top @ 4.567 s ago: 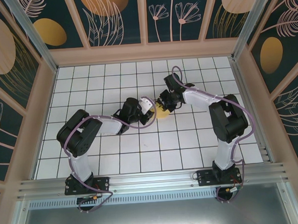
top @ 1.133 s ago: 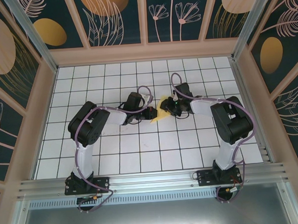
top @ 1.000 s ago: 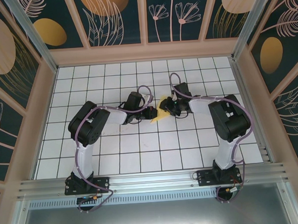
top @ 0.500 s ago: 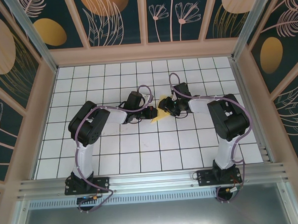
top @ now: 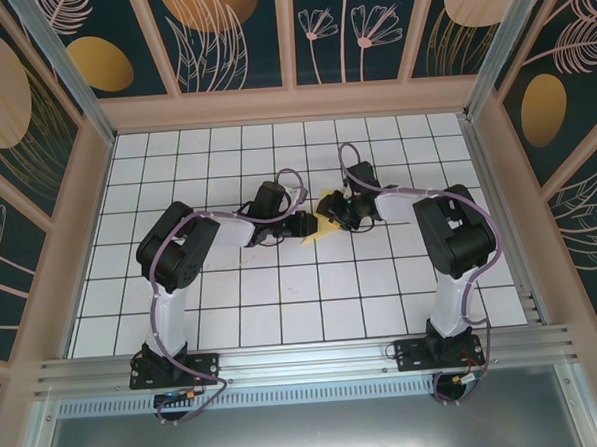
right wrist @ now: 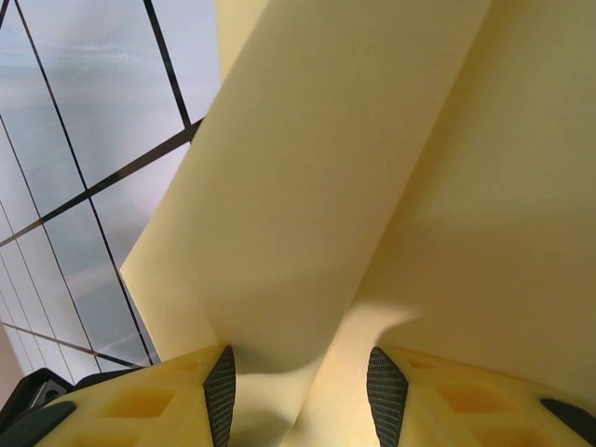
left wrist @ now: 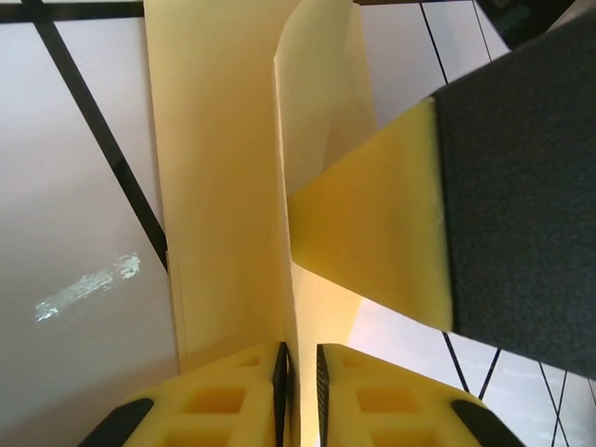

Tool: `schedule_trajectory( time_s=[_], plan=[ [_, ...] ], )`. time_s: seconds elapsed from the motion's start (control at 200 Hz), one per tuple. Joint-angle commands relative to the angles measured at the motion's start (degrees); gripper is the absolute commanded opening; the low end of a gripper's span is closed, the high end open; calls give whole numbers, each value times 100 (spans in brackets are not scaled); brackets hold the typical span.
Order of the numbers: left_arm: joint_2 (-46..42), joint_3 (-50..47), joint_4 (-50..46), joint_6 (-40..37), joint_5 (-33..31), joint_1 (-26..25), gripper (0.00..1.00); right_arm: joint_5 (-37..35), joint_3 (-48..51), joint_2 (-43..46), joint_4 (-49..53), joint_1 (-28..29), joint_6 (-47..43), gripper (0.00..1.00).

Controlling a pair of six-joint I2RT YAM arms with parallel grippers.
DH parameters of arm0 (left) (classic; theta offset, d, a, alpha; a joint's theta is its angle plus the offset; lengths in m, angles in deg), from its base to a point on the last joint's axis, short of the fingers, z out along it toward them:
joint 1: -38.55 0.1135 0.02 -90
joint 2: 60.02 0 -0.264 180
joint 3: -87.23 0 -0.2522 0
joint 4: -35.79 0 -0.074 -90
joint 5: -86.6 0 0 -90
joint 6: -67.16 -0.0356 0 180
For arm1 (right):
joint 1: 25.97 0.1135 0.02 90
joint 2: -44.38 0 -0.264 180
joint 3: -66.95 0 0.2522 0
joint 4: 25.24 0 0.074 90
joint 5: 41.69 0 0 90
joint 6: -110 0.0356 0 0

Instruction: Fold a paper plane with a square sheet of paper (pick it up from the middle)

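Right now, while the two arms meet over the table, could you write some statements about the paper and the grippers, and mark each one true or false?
1. The table is covered in white tiles with dark lines. True.
2. The paper is pale yellow. True.
3. The paper lies flat and unfolded on the table. False: it is folded into layers and sits between the left gripper and the right gripper.
4. The paper passes between the fingers of the left gripper. True.
5. The right gripper is parked at the table's right edge, away from the paper. False: it is at the paper, near the table's middle, with paper between its fingers.
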Motion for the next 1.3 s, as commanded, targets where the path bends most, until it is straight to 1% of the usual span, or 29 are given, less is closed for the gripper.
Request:
schedule_trajectory(
  time_s=[0.0, 0.28, 0.385, 0.415, 0.495, 0.575, 0.856, 0.976, 1.191, 1.296],
  plan=[
    [-180, -67, -229, 43, -212, 34, 23, -835, 39, -527, 657, -42, 69, 47],
    [-765, -387, -171, 72, -650, 83, 30, -1081, -98, -691, 1053, -43, 139, 45],
    [-989, -475, 16, 90, -902, 84, 31, -1139, -186, -791, 1222, -41, 178, 43],
    [-1026, -634, 96, 97, -924, 84, 31, -1156, -212, -828, 1273, -41, 186, 43],
    [-1064, -760, 432, 187, -885, 85, 31, -1179, -270, -904, 1366, -43, 221, 43],
    [-1041, -858, 800, 315, -716, 89, 30, -1184, -318, -972, 1452, -38, 261, 43],
    [-906, -948, 1340, 467, -532, 77, 26, -1391, -631, -1248, 2002, -21, 305, 44],
    [-790, -885, 1312, 441, -520, 67, 24, -1465, -750, -1354, 2183, 14, 348, 44],
    [-531, -610, 961, 217, -334, 44, 21, -1517, -914, -1486, 2419, 80, 444, 45],
    [-441, -540, 753, 99, -433, 40, 20, -1535, -951, -1506, 2465, 106, 482, 45]
  ],
)
